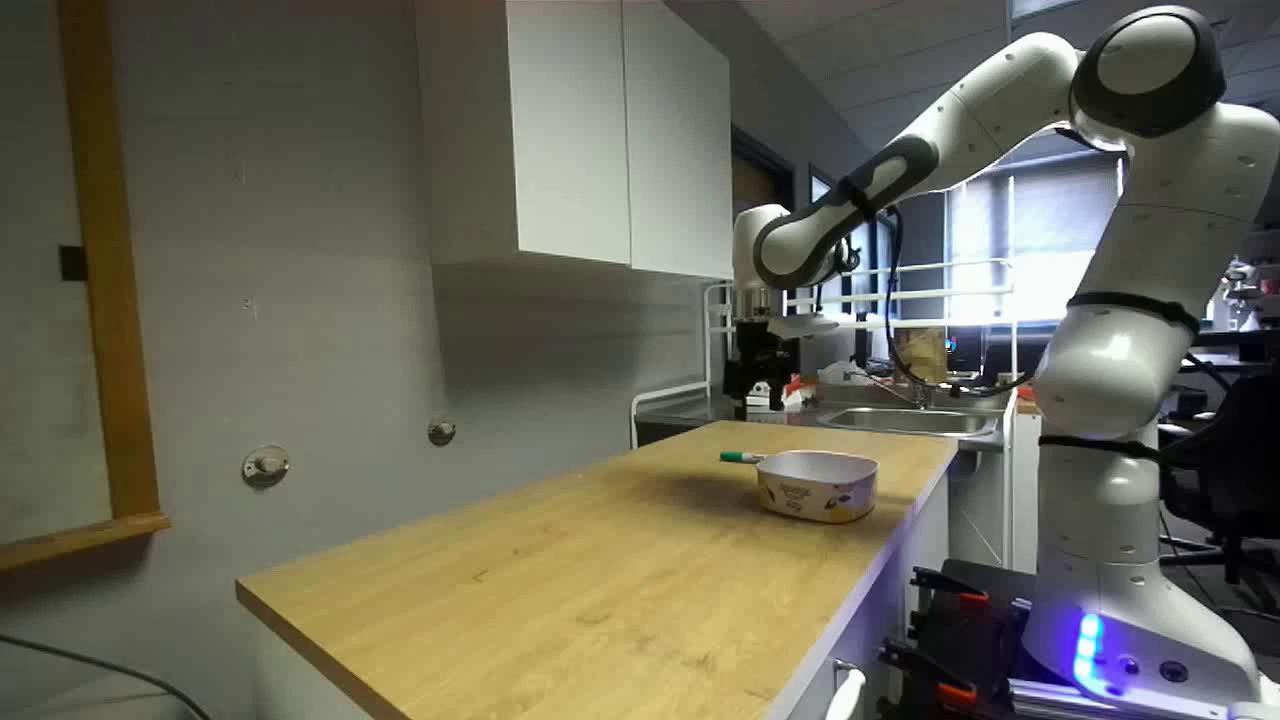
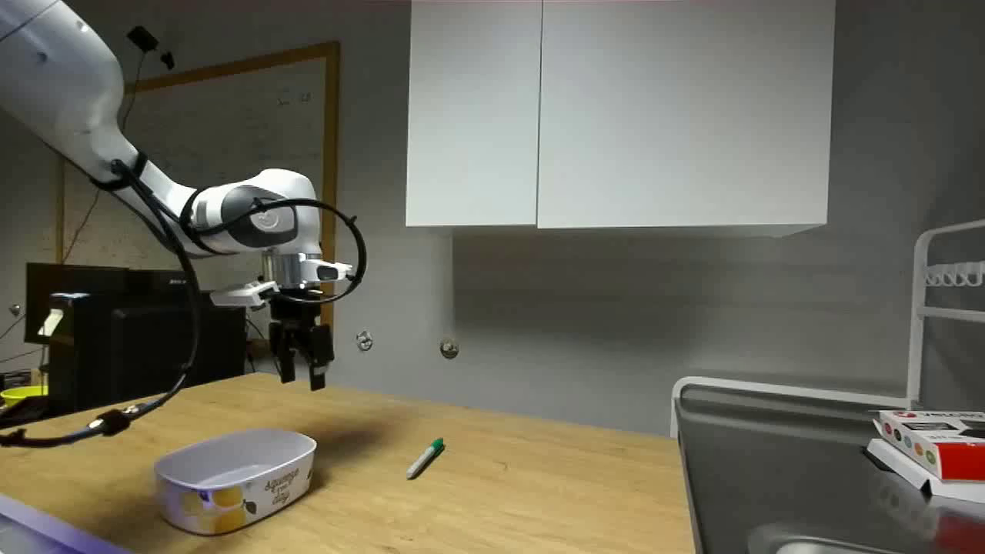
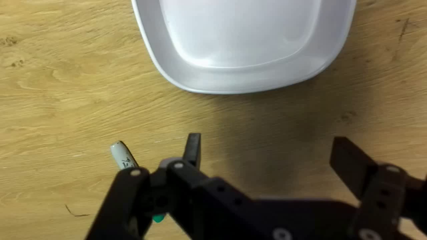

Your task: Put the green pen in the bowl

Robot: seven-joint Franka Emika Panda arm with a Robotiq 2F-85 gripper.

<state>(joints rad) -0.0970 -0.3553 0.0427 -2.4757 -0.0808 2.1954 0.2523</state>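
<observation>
The green pen is a grey-white marker with a green cap; it lies on the wooden counter in both exterior views (image 1: 740, 457) (image 2: 425, 458). In the wrist view its grey barrel (image 3: 122, 156) shows at lower left, partly hidden by a gripper finger. The bowl is a whitish rounded-rectangular dish with lemon print, upright in both exterior views (image 1: 808, 497) (image 2: 265, 492). Its inside looks empty in the wrist view (image 3: 233, 80). My gripper is open and empty above the counter in both exterior views (image 1: 758, 405) (image 2: 302, 378); in the wrist view its fingers (image 3: 267, 143) are wide apart, beside the pen.
The wooden counter (image 1: 560, 570) runs along the grey wall. White cabinets (image 2: 616, 115) hang above it. A metal sink (image 1: 905, 421), a white rack (image 2: 793, 391) and a red-and-white box (image 2: 935, 438) stand at the counter's end. A black cable (image 2: 192, 308) hangs from the arm.
</observation>
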